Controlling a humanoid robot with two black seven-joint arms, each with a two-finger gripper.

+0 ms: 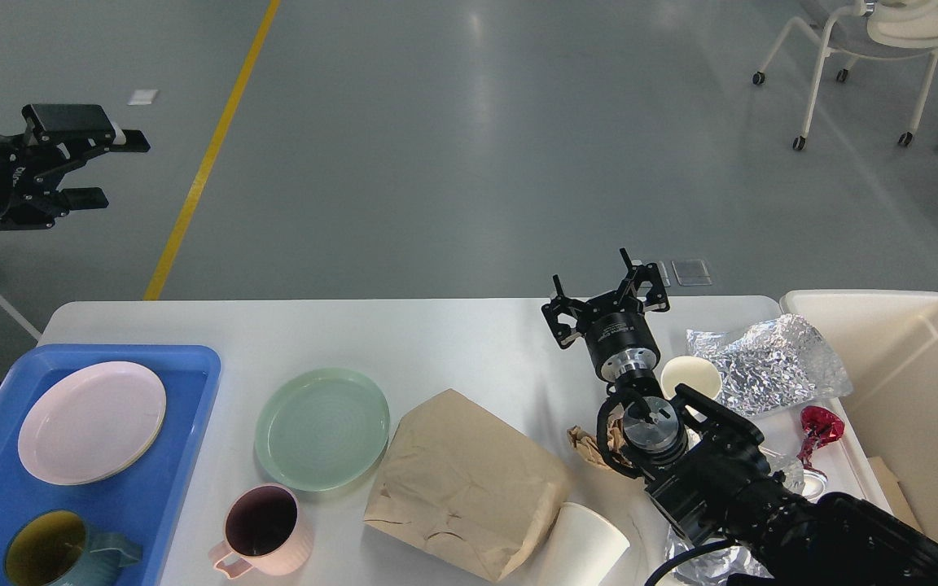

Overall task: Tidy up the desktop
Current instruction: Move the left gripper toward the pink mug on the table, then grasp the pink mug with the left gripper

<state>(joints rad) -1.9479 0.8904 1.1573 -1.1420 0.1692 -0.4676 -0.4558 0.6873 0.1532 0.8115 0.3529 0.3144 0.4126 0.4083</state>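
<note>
Nearest you, at the front edge of the large white rectangular counter with rounded corners, a blue-grey ceramic mug with a yellow inside sits in the near corner of the blue plastic tray. To its right, on the bare counter, a pink ribbed mug with a dark inside stands upright, and a white paper cup lies on its side touching the crumpled brown paper bag. Your right arm enters from the lower right corner, over crumpled foil.

A little farther back, a pale pink round plate rests in the tray, and a mint-green round plate lies on the counter just right of the tray. A scrap of crumpled brown paper sits beside your right wrist, and a shiny red wrapper lies near the cream plastic bin at the counter's right end.

Farther on, a second white paper cup stands upright against a crumpled silver foil bag. Your right claw hovers above the far edge of the counter, fingers spread apart and holding nothing.

Beyond the counter, your left claw is raised over the grey floor at far left, its two fingers parted and empty. A yellow floor line runs past it, and a white wheeled chair stands far right.
</note>
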